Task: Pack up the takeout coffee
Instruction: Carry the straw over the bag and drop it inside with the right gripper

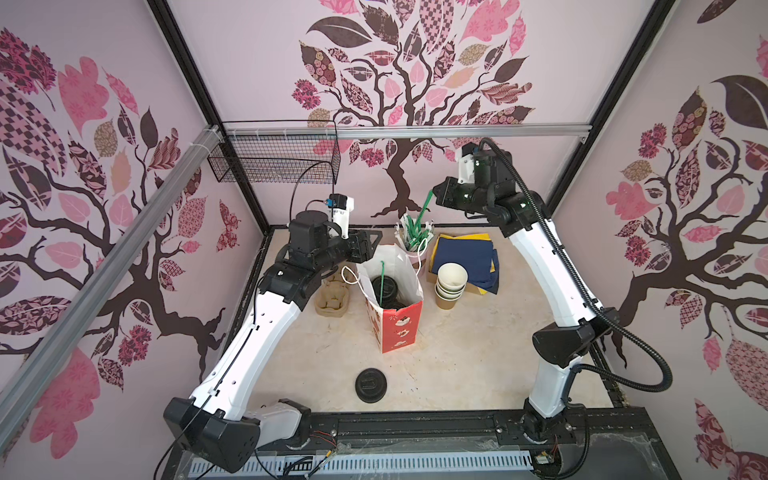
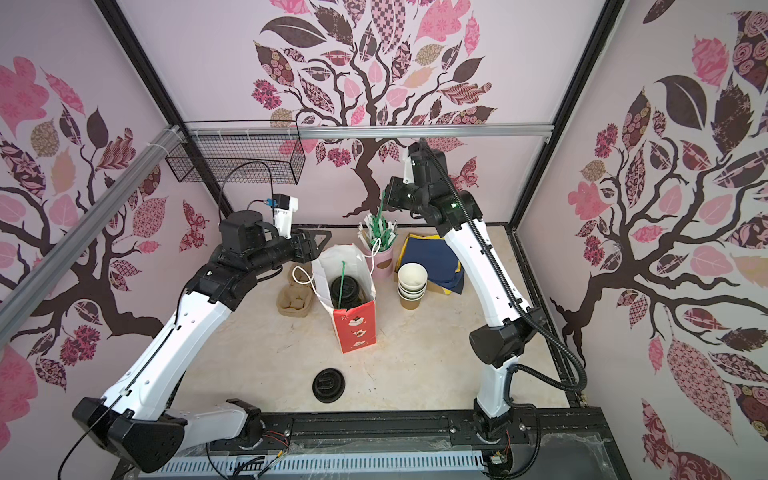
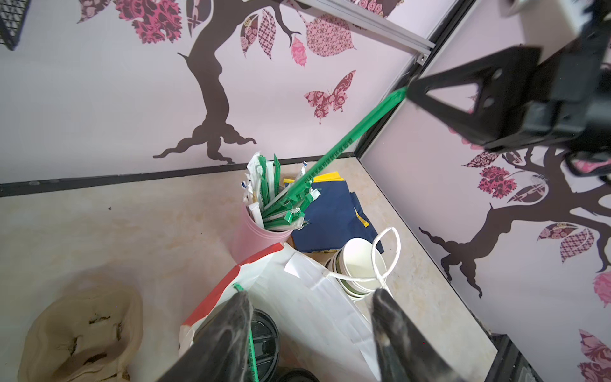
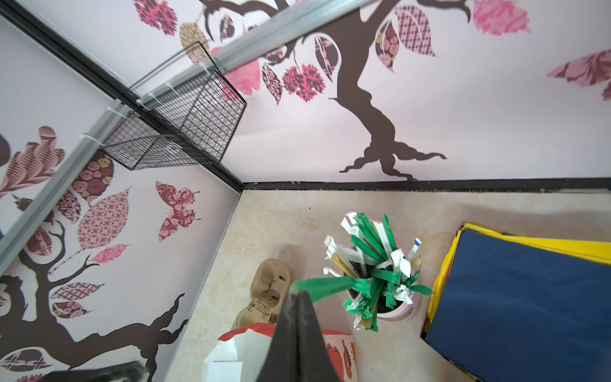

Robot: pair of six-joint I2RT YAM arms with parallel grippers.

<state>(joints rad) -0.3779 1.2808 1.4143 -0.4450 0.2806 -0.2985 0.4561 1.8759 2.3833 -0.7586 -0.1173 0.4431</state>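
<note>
Paper bag (image 1: 395, 324), red-and-white: upright at mid-table, mouth open so contents can go in from above.
Napkins (image 1: 465, 253), blue and yellow: stacked flat towards the far right corner, as stock.
Cup carrier (image 1: 330, 301), beige pulp: empty, just beside the bag on its left.
Takeout coffee (image 1: 384, 286): black sip lids show low inside the bag, apparently two cups, though the bag wall hides their bodies. By my reading it is already packed.
Spare cups (image 1: 451, 286): nested, unlidded, between bag and napkins.
Pink holder (image 2: 384, 262): behind the bag, bristling with wrapped straws.
Loose lid (image 1: 371, 385), black: flat on the table, well in front of the bag.
Left gripper (image 3: 310, 294): jaws spread, nothing between them, poised over the bag's mouth, likely to steady its rim.
Right gripper (image 4: 296, 291): pressed together on one green wrapped straw (image 3: 347, 142), raised above the holder with its lower end among the others. It is probably bound for the bag, where a wrapped green straw (image 2: 341, 282) already stands.
</note>
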